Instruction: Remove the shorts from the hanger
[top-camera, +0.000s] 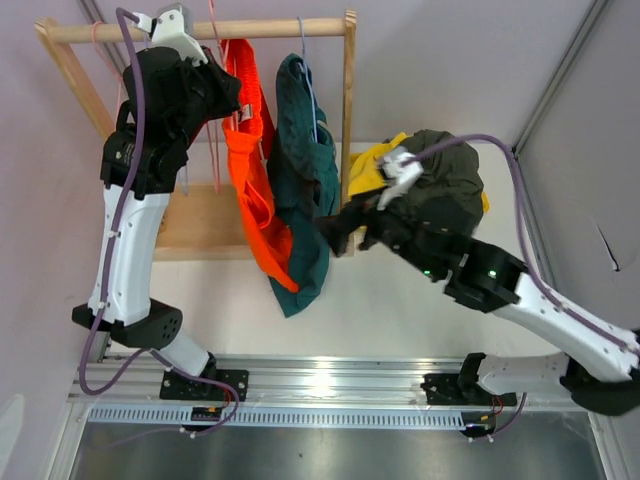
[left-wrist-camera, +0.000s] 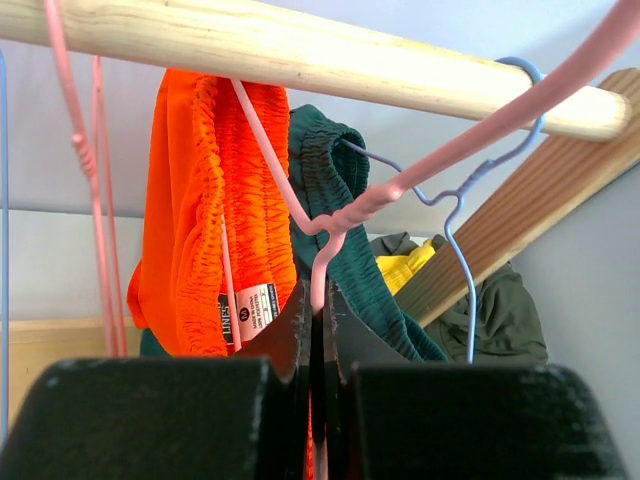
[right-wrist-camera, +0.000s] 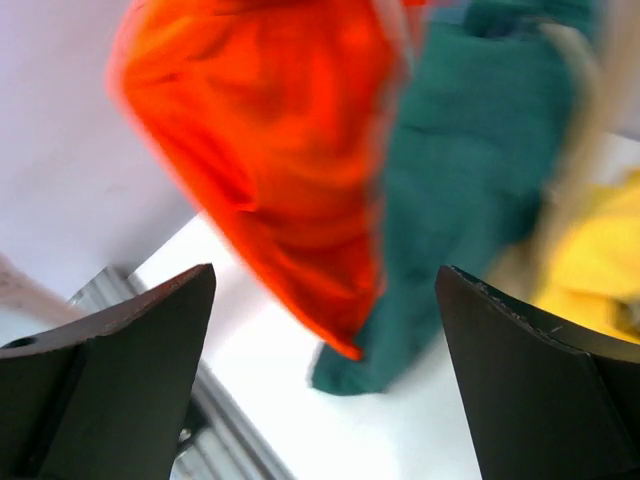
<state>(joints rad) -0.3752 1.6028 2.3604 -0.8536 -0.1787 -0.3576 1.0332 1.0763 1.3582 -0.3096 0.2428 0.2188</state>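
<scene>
On the rack (top-camera: 280, 30), upper centre, hang two limp pairs: orange shorts (top-camera: 250, 190) on a pink hanger (left-wrist-camera: 322, 265), teal shorts (top-camera: 300, 200) on a blue hanger (left-wrist-camera: 457, 280). Yellow shorts (top-camera: 368, 168) and olive shorts (top-camera: 450, 175) lie heaped to its right. My left gripper (left-wrist-camera: 318, 300) clamps the pink hanger; my right gripper (top-camera: 335, 232) gapes beside the teal shorts.

The tabletop (top-camera: 400, 310) is viewed steeply from above and behind the arm bases, with the whole scene covered. The left wrist view is aimed roughly level, close under the wooden rail (left-wrist-camera: 300, 50), with the pink hanger (left-wrist-camera: 330, 225) right at the lens. The right wrist view is near and blurred, faced at the hanging fabric ends. Shared by all three are the orange shorts (top-camera: 255, 200) and teal shorts (top-camera: 305, 200).
</scene>
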